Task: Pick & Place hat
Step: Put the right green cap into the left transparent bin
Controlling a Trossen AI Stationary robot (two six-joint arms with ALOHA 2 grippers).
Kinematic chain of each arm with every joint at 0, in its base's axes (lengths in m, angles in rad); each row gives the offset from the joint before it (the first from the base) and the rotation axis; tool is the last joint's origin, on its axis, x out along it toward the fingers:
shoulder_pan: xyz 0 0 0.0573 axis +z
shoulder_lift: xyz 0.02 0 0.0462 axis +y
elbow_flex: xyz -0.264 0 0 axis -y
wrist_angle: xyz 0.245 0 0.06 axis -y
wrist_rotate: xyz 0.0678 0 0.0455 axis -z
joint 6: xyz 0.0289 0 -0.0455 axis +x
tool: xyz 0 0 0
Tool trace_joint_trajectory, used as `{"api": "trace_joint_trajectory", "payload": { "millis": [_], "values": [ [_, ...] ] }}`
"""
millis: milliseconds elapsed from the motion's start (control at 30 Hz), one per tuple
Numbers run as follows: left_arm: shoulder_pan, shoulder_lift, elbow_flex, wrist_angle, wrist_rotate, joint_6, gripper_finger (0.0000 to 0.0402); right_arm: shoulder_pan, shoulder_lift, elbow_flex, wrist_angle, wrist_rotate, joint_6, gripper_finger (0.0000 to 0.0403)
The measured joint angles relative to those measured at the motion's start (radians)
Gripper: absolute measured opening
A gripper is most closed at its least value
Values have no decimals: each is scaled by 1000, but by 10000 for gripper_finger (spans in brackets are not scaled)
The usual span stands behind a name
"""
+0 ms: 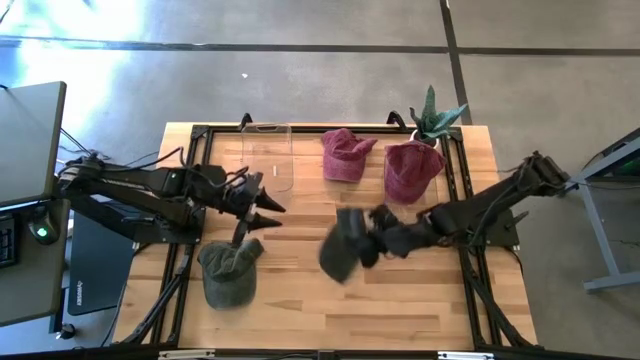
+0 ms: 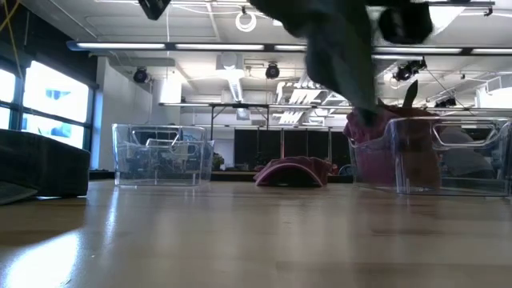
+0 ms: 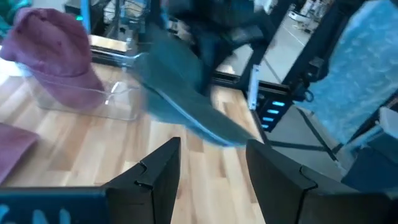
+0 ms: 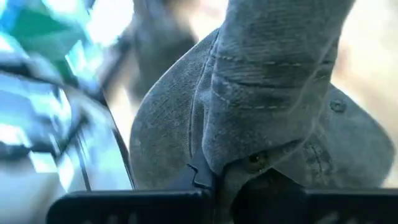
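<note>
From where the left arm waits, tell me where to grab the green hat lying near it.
Take the green hat by its brim edge, the flatter part farthest from the open left gripper. Coming straight down seems best; the crown looks bulkier.

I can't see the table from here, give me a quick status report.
Right gripper shut on dark hat, held above mid-table. Left gripper open, empty, near green hat. Two red hats at far edge; path unobstructed.
</note>
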Motion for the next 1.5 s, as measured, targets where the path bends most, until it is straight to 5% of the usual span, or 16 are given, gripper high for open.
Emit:
{"api": "trace_joint_trajectory", "payload": {
  "millis": [367,600,833,967,1133,1200,1300,1500],
  "values": [
    [-223,144,2,255,-449,-280,177,-105,-27,0,297,301,-292,7],
    [-224,253,1,312,-544,-560,200,-133,-27,0,308,237,-400,8],
    [-224,345,1,455,-579,-600,243,-132,-29,0,318,184,-454,14],
    [-225,371,2,524,-575,-523,202,-117,-29,0,317,188,-455,11],
    [-224,370,2,534,-527,-420,61,-95,-29,0,316,196,-455,14],
    [-225,363,14,485,-522,-387,18,-91,-30,0,317,192,-456,30],
    [-224,362,85,332,-523,-362,19,-96,-44,0,294,167,-461,68],
    [-227,380,348,-247,-603,-297,8,-130,-152,-1,98,-32,-300,167]
  ]
}}
